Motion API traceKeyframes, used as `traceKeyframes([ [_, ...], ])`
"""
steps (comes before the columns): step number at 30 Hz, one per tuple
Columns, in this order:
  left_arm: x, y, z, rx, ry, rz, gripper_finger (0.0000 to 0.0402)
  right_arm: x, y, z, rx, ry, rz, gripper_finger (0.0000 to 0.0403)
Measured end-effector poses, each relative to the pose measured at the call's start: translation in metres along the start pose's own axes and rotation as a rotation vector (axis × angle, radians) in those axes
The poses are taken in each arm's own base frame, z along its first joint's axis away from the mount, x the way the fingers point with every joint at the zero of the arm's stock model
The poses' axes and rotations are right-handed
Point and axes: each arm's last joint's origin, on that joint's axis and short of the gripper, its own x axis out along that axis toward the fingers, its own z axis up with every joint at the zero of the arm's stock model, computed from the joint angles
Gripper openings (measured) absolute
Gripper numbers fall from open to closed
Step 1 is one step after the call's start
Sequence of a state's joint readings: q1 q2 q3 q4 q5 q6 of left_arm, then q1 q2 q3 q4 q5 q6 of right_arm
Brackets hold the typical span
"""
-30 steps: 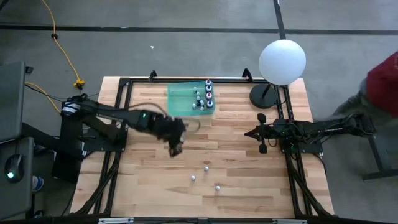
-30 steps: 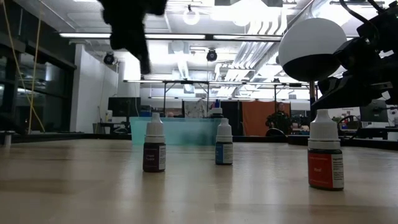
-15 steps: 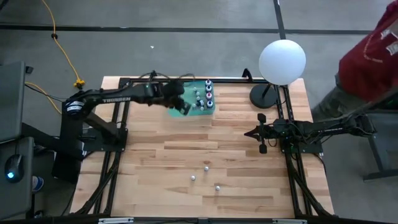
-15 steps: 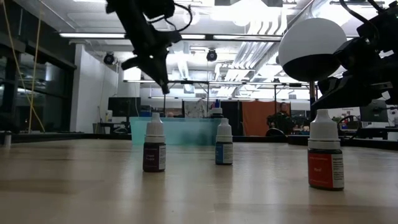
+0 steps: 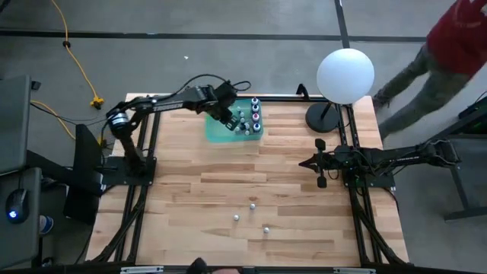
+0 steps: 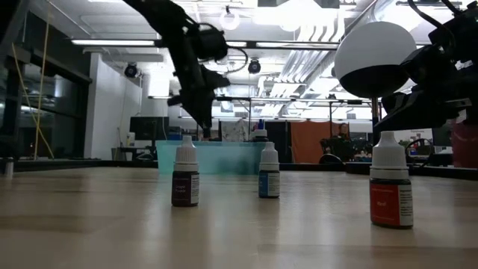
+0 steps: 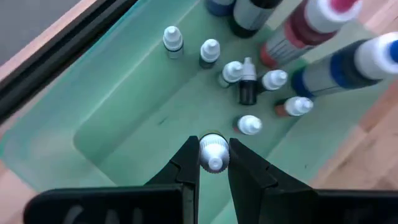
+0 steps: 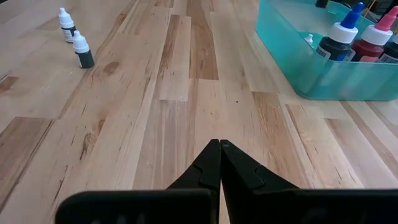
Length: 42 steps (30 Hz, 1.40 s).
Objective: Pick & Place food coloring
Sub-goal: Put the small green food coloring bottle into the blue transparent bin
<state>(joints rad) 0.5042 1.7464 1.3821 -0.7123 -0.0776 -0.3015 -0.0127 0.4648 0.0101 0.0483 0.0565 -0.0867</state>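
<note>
My left gripper [image 5: 228,120] hangs over the teal bin [image 5: 217,129] at the table's far side, shut on a tiny white-capped food coloring bottle [image 7: 213,153]. Several small bottles [image 7: 249,124] and a few taller ones [image 7: 323,68] stand or lie in the bin [image 7: 124,106]. Three more bottles stand upright on the table near its front: [image 5: 253,204], [image 5: 237,218], [image 5: 266,227]. In the low view they show as a dark one [image 6: 185,179], a blue one [image 6: 269,179] and a red one [image 6: 390,190]. My right gripper [image 5: 321,164] waits shut at the table's right. My left gripper pinches the little bottle by its white cap end [image 7: 213,144] between its two fingertips [image 7: 189,155]. The fingers slant down from above. The bottle is lifted clear, above the bin's floor, with its cap toward the wrist.
A white globe lamp [image 5: 345,74] on a dark base stands at the far right corner. Black frame rails [image 5: 144,175] run along the table's left and right sides. A person in red [image 5: 456,38] is beyond the right edge. Bare wood lies between the bin and the three bottles.
My left gripper has swung from the middle of the table toward the far edge and now hangs over the teal bin, having rolled a little on the way; it stays shut. The three bottles on the table have not moved. The person at the right has moved.
</note>
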Motion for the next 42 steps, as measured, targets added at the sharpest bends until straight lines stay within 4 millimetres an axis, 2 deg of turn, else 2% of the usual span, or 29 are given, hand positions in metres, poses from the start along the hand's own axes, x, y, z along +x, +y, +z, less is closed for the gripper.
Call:
traceKeyframes([
  [7, 0.028, 0.005, 0.017, 0.140, 0.096, 0.011, 0.0046, 0.000, 0.000, 0.000, 0.000, 0.000, 0.000, 0.0000],
  [11, 0.046, 0.005, 0.016, 0.197, 0.127, 0.015, 0.0046, 0.000, 0.000, 0.000, 0.000, -0.001, 0.000, 0.0000],
  [18, 0.067, 0.003, 0.014, 0.200, 0.141, -0.003, 0.0047, 0.000, 0.000, 0.000, 0.000, -0.001, 0.000, 0.0000],
  [33, 0.085, -0.002, 0.016, 0.193, 0.122, -0.082, 0.0047, 0.000, 0.000, 0.000, 0.000, -0.001, 0.000, 0.0000],
  [42, 0.087, -0.007, 0.015, 0.203, 0.111, -0.089, 0.0055, 0.000, 0.000, 0.000, 0.000, 0.000, 0.000, 0.0000],
])
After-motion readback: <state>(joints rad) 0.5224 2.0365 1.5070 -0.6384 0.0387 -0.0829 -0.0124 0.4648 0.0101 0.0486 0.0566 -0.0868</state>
